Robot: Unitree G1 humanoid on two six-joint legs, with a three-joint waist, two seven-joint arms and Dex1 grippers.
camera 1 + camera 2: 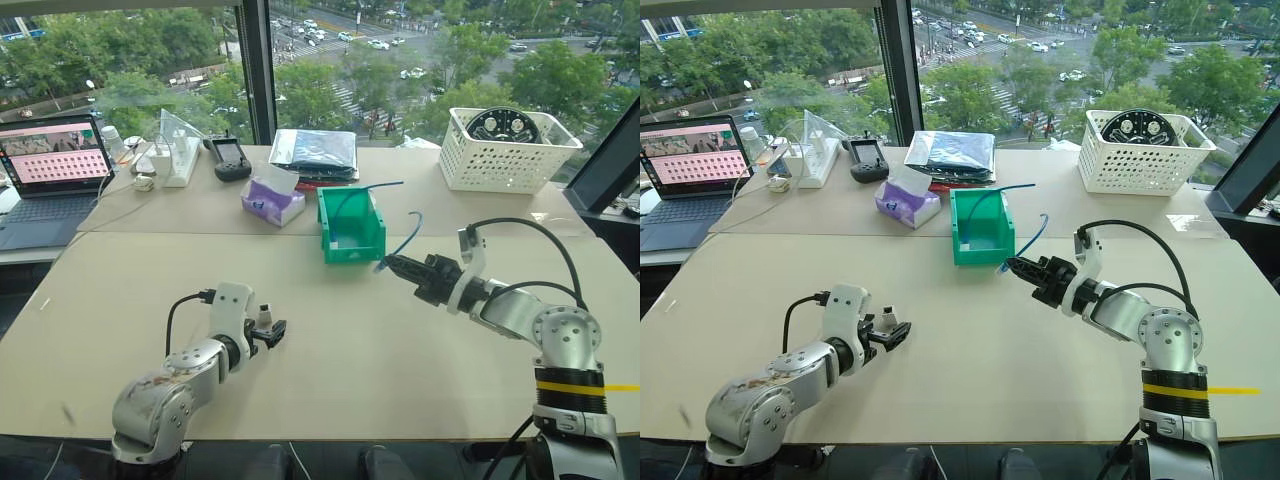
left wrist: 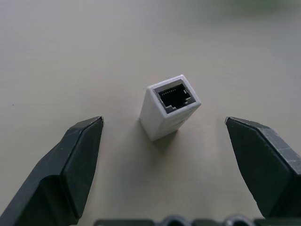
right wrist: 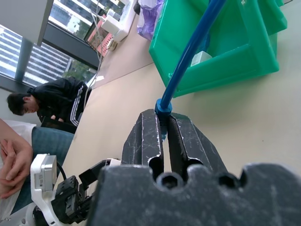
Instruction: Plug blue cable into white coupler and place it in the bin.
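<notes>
Fingers of the left hand (image 1: 272, 330) stand wide apart around the white coupler (image 2: 169, 106), upright on the counter (image 1: 340, 330). At two o'clock, the right hand (image 1: 392, 265) is clamped on the blue cable (image 1: 408, 240), just beside the bin (image 1: 350, 228). Closing off-centre could topple the coupler.

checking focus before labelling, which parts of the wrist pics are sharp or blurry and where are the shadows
Left wrist view: coupler sharp, socket pins readable, a soft shadow at its base; the table behind blurs. Right wrist view: jaws shut on the cable are crisp, while the bin looks slightly soft and the seated people at the edge softer still.
</notes>
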